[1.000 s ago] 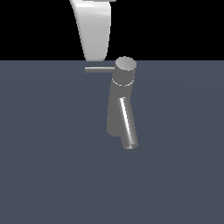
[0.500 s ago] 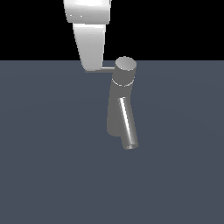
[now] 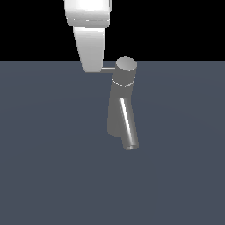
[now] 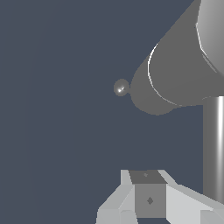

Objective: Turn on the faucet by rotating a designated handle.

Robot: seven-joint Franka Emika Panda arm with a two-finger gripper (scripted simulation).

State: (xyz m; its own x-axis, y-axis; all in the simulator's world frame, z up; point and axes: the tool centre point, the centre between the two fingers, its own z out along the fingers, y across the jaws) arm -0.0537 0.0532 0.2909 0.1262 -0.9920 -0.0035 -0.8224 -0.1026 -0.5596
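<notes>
While my white end effector is hanging down over the outer end of the handle, the faucet is standing upright on the dark blue-grey surface. The handle is sticking sideways from the faucet's round cap toward the exterior view's left, and only a short stretch of the thin rod is showing between the cap and my end effector, which is covering the rest. I cannot tell whether my fingers are apart or closed, or whether they are touching the rod. The angled spout is sloping down from the faucet's body toward the surface. In the wrist view, the faucet is looming large, the handle's rod is running down from its cap on the right, and part of my end effector is showing at the edge.
</notes>
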